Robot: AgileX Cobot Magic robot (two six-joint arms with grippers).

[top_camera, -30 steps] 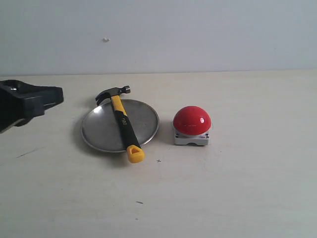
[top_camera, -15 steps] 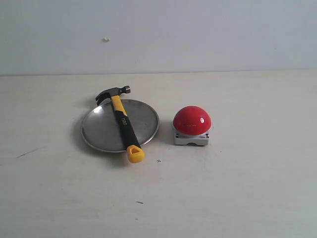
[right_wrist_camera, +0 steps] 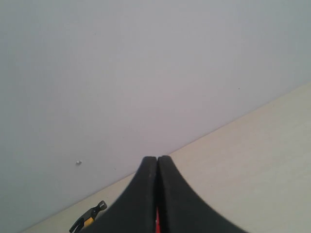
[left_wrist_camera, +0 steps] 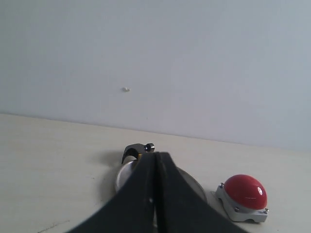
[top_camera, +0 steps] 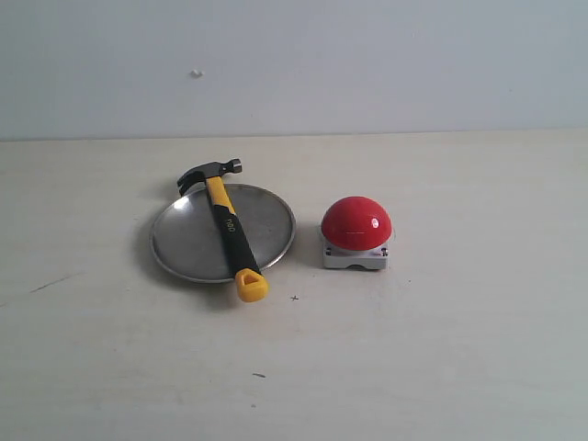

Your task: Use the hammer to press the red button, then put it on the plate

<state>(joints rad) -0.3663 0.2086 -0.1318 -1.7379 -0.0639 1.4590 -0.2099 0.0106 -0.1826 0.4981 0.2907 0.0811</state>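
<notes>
The hammer (top_camera: pixel 225 220) lies across the plate (top_camera: pixel 184 246). Its dark head pokes past the rim toward the bench's far edge, and its yellow looped end hangs over the rim toward the near edge. The button (top_camera: pixel 356 223) sits just beside the plate, on the side toward the bench's right edge, not touching it.

Neither arm shows from where I stand. Each wrist camera shows its own claw. The left claw (left_wrist_camera: pixel 155 160) has its fingers pressed flat together with nothing between them, and the right claw (right_wrist_camera: pixel 158 159) is the same.

With the hammer on the plate and both claws empty, I'd say the placing step is done. Whether the button was ever pressed can't be told from here. If it was, nothing is left but to keep the arms clear. If not, a claw would have to open, come down over the black grip and lift the hammer off cleanly.

The bench (top_camera: pixel 441 349) is pale and matt, with a few small dark marks. Behind its far edge is a plain grey-white wall (top_camera: pixel 386 64) with one small speck (top_camera: pixel 196 73).
</notes>
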